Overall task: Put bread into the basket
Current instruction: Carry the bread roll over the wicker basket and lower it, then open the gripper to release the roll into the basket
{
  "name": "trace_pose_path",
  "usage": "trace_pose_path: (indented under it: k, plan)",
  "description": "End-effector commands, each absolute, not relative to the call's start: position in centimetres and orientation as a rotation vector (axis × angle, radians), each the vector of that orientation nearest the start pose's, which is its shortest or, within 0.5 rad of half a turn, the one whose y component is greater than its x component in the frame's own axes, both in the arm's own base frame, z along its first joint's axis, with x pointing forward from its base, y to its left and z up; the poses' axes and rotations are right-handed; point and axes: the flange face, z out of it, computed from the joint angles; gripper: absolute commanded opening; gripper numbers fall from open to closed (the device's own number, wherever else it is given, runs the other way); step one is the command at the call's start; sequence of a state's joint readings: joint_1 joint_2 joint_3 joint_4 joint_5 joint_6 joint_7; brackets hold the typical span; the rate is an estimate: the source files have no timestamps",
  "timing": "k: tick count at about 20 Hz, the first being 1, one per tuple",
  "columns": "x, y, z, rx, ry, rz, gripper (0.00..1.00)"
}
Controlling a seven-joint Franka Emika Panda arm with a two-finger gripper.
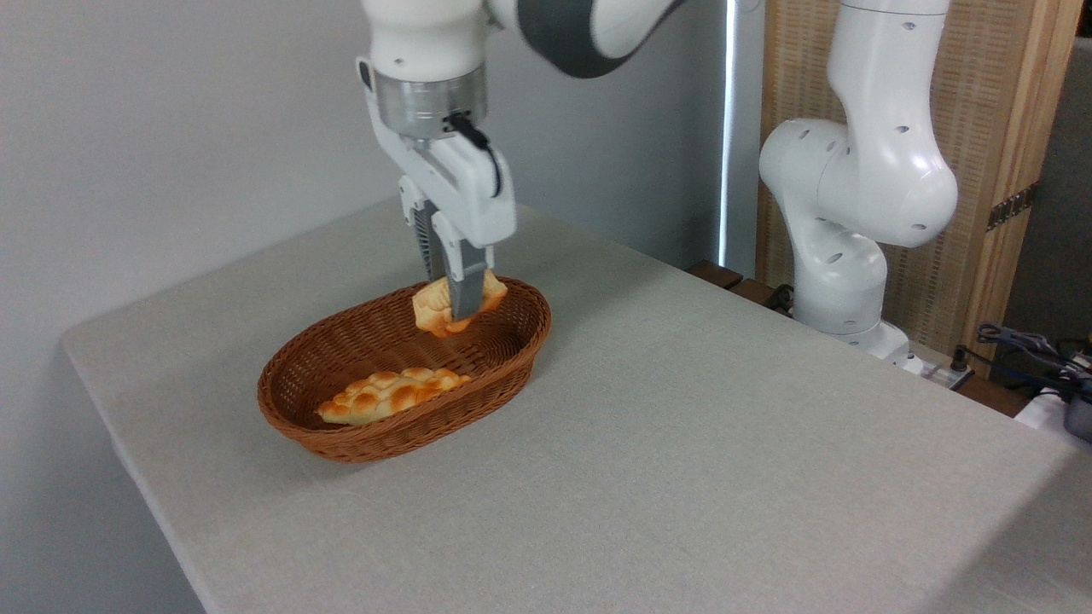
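Observation:
A small pale golden bread (pixel 432 309) with a scalloped edge hangs tilted over the far end of the reddish-brown wicker basket (pixel 358 443). My gripper (pixel 456 309) comes straight down from above and is shut on the bread, one grey finger (pixel 466 288) crossing its front. The bread is held above the basket's rim, just inside its far wall. It does not touch the basket floor.
A longer braided loaf (pixel 388 395) lies in the near half of the basket. The grey cloth-covered table (pixel 682 443) spreads to the right and front. The arm's white base (pixel 845 256) stands at the table's far right, with cables (pixel 1032 350) beyond.

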State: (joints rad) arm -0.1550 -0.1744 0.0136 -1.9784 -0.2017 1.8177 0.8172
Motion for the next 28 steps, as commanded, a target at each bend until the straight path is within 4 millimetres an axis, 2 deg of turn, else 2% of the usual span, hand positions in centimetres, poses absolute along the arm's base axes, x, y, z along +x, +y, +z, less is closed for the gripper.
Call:
trace_pose_path:
  k: [1, 2, 4, 17, 21, 22, 24, 28]
  plan:
    - [50.5, -14.0, 51.8, -2.93, 1.524, 0.024, 0.49]
    - [50.4, -14.7, 51.2, -2.893, 1.528, 0.061, 0.57]
    - [50.3, -15.4, 50.7, -2.888, 1.476, 0.09, 1.0]
    - [50.2, -16.3, 50.8, -2.868, 1.492, 0.088, 1.0]
    - [51.5, -15.2, 54.2, -2.887, 1.436, -0.026, 1.0]
    - [51.9, -14.5, 55.0, -2.893, 1.414, -0.049, 1.0]
    - [52.7, -11.7, 57.0, -2.929, 1.341, -0.082, 1.0]
    - [55.4, -9.1, 59.4, -2.972, 1.282, -0.011, 1.0]
